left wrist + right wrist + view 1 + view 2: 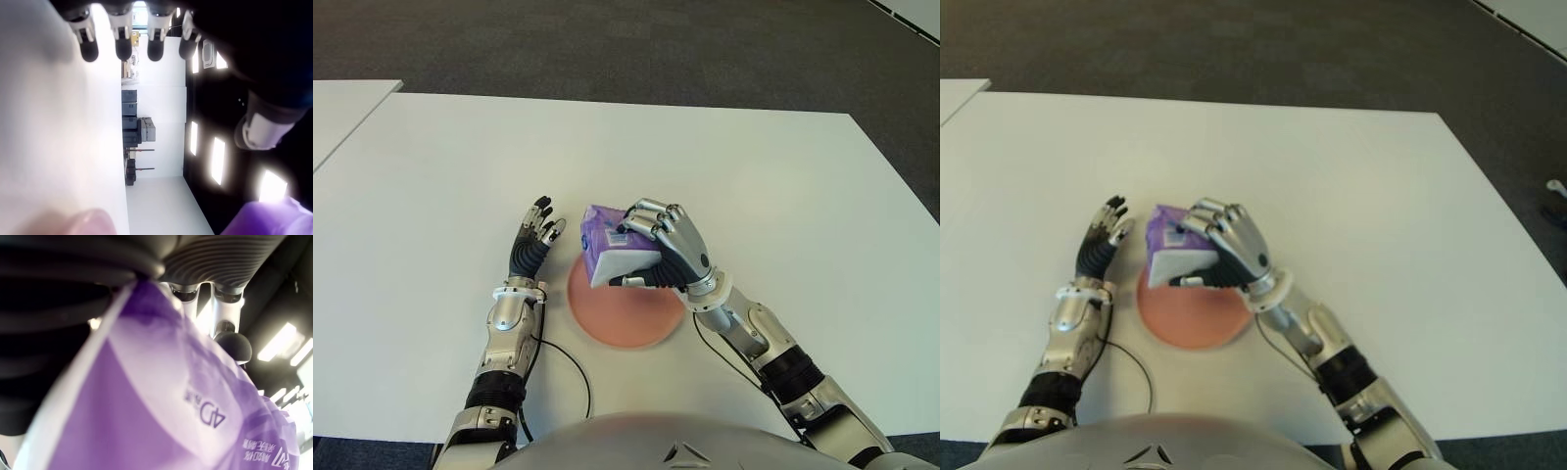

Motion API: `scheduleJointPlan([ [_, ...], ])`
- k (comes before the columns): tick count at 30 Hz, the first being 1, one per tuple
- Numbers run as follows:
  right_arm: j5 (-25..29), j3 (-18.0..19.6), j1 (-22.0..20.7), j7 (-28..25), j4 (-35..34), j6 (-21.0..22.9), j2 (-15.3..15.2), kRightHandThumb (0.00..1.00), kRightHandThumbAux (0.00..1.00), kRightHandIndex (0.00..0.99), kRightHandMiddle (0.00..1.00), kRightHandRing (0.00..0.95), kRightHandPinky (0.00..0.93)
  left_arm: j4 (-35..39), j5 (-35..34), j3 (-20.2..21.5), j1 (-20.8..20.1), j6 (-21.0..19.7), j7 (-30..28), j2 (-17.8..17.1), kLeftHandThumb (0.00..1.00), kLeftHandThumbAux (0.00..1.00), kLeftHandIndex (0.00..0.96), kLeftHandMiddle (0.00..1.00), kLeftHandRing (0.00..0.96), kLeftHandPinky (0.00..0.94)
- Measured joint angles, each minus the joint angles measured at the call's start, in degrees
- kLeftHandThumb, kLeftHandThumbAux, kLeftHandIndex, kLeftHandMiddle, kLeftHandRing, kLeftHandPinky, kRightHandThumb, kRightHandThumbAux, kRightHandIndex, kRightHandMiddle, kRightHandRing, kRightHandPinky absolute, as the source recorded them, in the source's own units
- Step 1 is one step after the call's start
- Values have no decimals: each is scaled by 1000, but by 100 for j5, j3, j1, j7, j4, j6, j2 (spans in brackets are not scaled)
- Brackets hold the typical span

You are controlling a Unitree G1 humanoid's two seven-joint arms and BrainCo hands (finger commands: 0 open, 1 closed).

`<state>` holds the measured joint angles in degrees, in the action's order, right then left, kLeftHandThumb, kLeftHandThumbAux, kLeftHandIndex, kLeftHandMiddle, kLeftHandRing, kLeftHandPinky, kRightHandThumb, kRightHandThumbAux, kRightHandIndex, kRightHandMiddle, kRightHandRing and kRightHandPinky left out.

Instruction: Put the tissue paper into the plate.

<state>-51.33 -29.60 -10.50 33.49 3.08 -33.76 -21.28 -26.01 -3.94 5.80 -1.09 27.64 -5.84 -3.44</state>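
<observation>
Nearest to us on the white table (783, 186) lies the round pink plate (625, 318), and its near part is bare. Our right hand (666, 250) is over the far part of the plate, with fingers and thumb closed around the tissue paper pack (612, 245). The pack is purple and white, and it is tilted in the grasp. We cannot tell if its lower edge touches the plate or is just above it. In the right wrist view the purple wrapper (161, 396) fills about half the picture, pressed against the palm. Our left hand (534, 243) is just beside the plate on its left side. Its fingers are stretched out and a little apart, and it holds nothing.
</observation>
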Motion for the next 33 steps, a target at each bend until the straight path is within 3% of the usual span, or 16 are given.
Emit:
scheduleJointPlan([
  [16,100,-82,324,-1126,-18,-354,-202,749,708,441,820,819,807,71,19,-10,62,-10,19,32,0,536,0,0,0,0],
  [33,-14,145,580,-1282,-167,-137,-200,749,709,441,841,842,843,75,-15,-10,70,7,18,32,0,537,0,0,0,0],
])
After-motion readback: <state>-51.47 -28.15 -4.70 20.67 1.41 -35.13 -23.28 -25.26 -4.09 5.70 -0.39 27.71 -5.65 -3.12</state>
